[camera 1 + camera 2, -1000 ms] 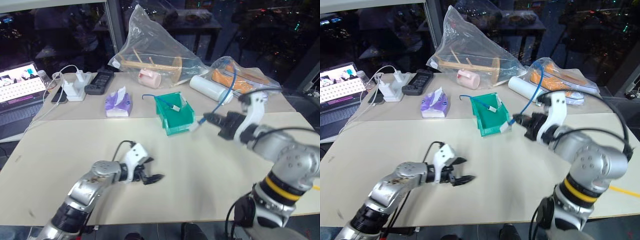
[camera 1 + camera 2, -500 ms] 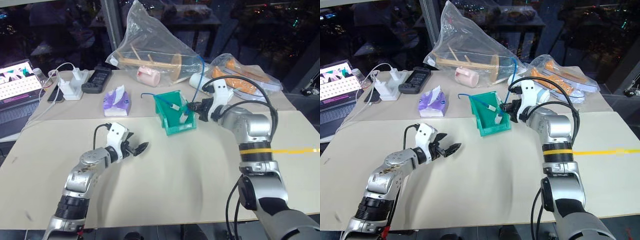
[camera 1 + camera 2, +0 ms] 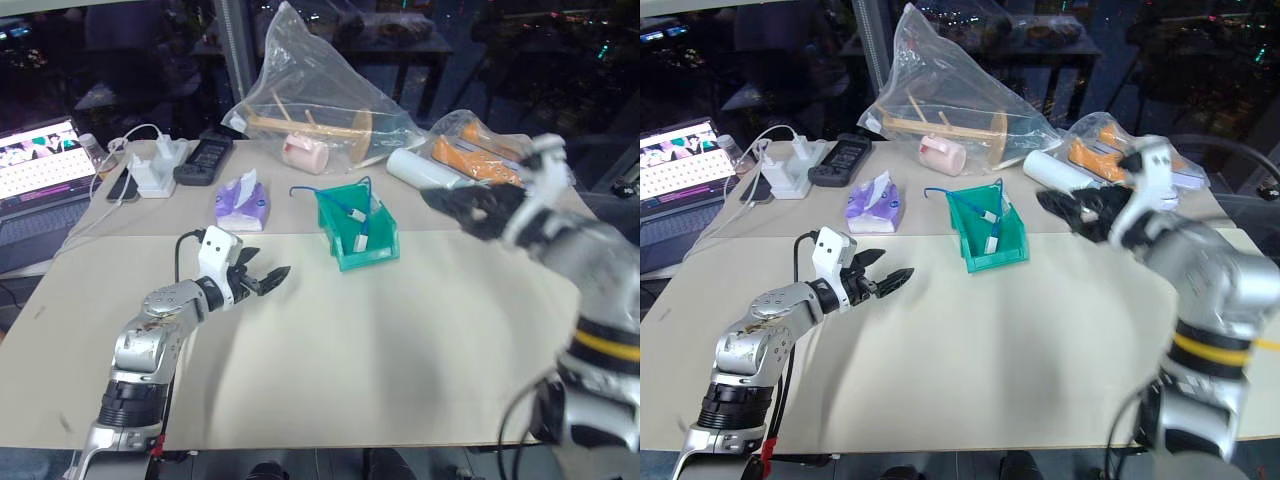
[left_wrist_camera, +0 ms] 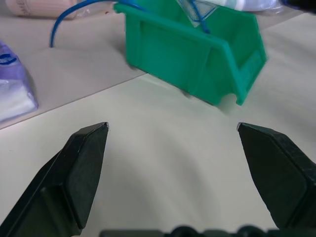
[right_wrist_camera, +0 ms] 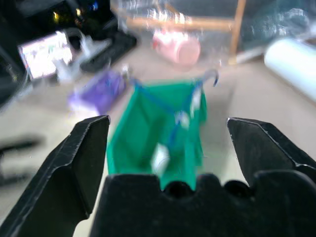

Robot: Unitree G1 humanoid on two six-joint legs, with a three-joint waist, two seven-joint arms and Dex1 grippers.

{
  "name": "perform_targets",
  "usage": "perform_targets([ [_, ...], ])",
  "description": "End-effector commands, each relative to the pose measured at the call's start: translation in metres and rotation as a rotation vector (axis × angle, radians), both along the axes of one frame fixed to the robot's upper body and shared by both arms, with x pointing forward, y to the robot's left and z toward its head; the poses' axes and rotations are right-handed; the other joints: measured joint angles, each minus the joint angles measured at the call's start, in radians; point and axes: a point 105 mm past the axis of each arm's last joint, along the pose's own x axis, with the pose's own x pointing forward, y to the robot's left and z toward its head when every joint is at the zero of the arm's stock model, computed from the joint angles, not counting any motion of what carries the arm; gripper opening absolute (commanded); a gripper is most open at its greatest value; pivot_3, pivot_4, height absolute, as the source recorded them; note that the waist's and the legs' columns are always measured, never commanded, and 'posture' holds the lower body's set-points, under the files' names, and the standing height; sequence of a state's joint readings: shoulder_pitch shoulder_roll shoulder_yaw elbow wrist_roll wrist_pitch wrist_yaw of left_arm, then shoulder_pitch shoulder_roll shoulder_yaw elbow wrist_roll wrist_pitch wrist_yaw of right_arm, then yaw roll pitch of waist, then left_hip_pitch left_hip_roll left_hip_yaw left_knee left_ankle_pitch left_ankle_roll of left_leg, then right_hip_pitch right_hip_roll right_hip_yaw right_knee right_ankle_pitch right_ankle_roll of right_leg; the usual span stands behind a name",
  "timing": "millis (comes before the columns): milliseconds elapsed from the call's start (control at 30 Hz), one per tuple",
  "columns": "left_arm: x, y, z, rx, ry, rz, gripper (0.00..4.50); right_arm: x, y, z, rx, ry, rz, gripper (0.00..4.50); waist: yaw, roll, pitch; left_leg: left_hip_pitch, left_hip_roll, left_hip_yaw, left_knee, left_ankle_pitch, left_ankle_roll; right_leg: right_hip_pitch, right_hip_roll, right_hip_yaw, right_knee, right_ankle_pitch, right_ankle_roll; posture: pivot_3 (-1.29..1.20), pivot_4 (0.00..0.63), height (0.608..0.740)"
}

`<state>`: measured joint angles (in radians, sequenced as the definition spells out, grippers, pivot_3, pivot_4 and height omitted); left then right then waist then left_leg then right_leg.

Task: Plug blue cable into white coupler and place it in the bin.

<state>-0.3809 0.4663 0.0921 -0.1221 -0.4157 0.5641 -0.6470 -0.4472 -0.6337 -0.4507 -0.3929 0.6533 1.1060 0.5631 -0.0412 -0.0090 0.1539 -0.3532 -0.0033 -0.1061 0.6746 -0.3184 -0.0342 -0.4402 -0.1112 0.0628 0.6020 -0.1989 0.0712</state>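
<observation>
While lying inside the green bin (image 3: pixel 991 236) on the counter (image 3: pixel 1020 340), the blue cable (image 3: pixel 992 214) and its white coupler (image 3: pixel 992 240) are resting free of both claws, one cable end curling out over the far rim. Hovering just right of the bin, the right claw (image 3: pixel 1077 207) is gaping wide and holding nothing. Pointing at the bin from well to its left, the left claw (image 3: pixel 885 282) is spread wide, also empty.

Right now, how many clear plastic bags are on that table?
2. A large bag holding wooden pieces sits at the back, behind the green bin. A smaller bag with orange things lies to its right, beside a white roll. Others may be hidden.
</observation>
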Motion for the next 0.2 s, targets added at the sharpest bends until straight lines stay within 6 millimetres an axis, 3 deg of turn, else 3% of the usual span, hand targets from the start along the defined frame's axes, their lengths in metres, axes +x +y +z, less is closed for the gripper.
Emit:
perform_targets([
  [33, -0.006, 0.011, 0.009, -0.024, -0.079, 0.022, 4.5, -0.033, -0.006, -0.003, 0.014, -0.108, -0.018, 4.43, -0.004, 0.0, 0.0, 0.0, 0.0, 0.0, 0.003, -0.001, 0.002, 0.0, 0.0, 0.0, 0.002, 0.0, 0.0, 0.0, 0.15, 0.74],
  [133, -0.01, 0.021, -0.006, -0.05, -0.044, 0.061, 4.5, -0.05, -0.012, -0.028, 0.003, -0.086, -0.06, 4.43, -0.006, 0.0, 0.0, 0.002, 0.0, 0.003, 0.004, -0.003, 0.006, 0.001, 0.0, 0.003, 0.005, 0.0, 0.0, 0.0, 0.15, 0.74],
  [200, -0.012, 0.024, -0.015, -0.056, -0.018, 0.08, 4.5, -0.053, -0.015, -0.033, 0.029, -0.089, -0.088, 4.43, -0.006, -0.001, 0.001, 0.006, -0.001, 0.004, 0.005, -0.003, 0.006, 0.002, 0.0, 0.004, 0.006, 0.0, 0.0, 0.0, 0.15, 0.74],
])
